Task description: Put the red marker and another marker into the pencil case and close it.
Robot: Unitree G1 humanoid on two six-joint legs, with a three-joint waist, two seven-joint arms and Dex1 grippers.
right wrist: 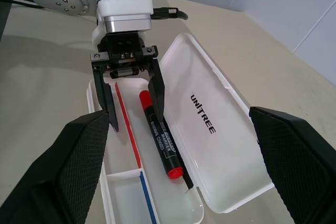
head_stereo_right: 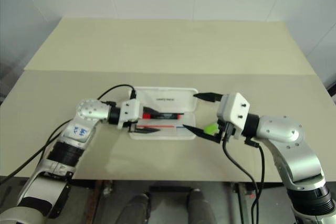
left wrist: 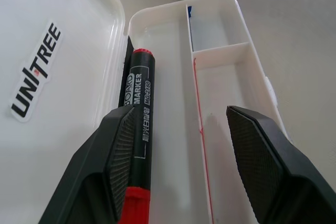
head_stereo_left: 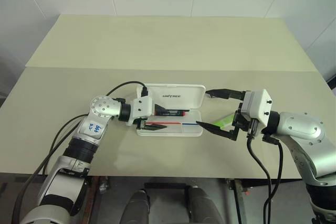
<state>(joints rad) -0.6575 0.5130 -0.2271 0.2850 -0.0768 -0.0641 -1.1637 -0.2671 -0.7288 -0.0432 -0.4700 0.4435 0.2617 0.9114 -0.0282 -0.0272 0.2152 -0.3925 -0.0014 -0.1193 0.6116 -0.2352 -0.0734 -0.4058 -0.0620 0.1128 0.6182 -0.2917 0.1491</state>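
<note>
The white pencil case (head_stereo_left: 191,92) lies open mid-table, its lid tipped back and showing dark lettering. The red marker (right wrist: 160,135) lies lengthwise in the tray along the hinge side, its black barrel and red ends visible. My left gripper (left wrist: 178,114) hangs open over the tray's left end. One of its fingers (left wrist: 118,150) is right beside the marker, not clamping it. The lime-green marker (head_stereo_left: 227,120) lies on the table just right of the case. My right gripper (head_stereo_left: 203,109) hovers open at the case's right end, above the green marker, with nothing between its fingers.
The case's tray has a small divided compartment (left wrist: 215,27) at its right end, and red and blue stripes along its lengthwise divider. The beige table (head_stereo_left: 168,45) stretches far behind the case. A black cable (head_stereo_left: 123,85) loops from my left wrist.
</note>
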